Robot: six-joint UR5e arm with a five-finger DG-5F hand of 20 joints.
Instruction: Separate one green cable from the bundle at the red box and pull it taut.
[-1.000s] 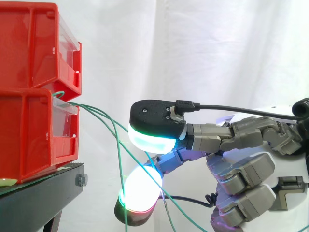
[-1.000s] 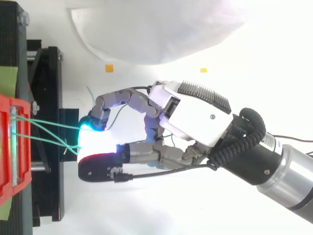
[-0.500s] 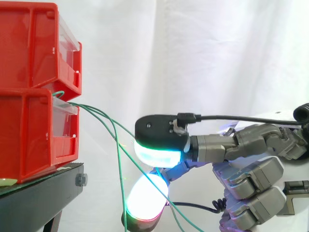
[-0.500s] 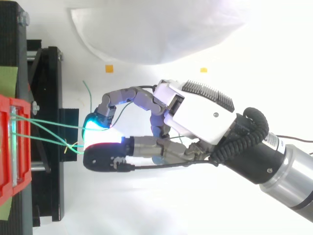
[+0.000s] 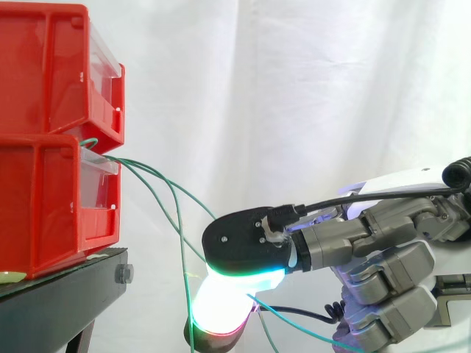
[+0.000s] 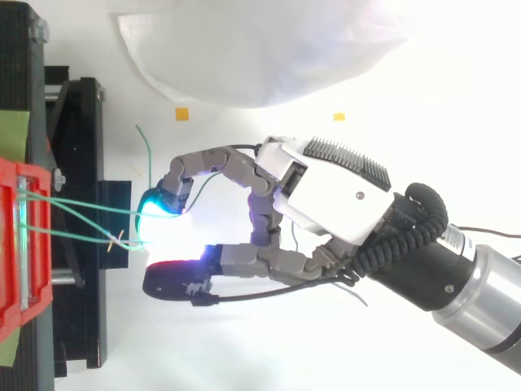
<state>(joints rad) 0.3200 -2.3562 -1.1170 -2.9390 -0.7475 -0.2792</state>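
Side view: the hand [image 5: 383, 268], in from 3 o'clock, clamps its fingers [image 5: 243, 243] pad to pad on one green cable [image 5: 193, 200] sloping from the lower red bin [image 5: 44, 206] toward 4 o'clock. Top view adds two cables [image 6: 81, 204] leaving that bin side by side, and a loose green end [image 6: 147, 147] at the fingers' 12 o'clock.

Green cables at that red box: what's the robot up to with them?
A robot hand reaches toward the lower red box, which sits on a black stand. Its glowing fingertips look closed on one green cable that comes out of that box. Another one hangs down loose beside it.
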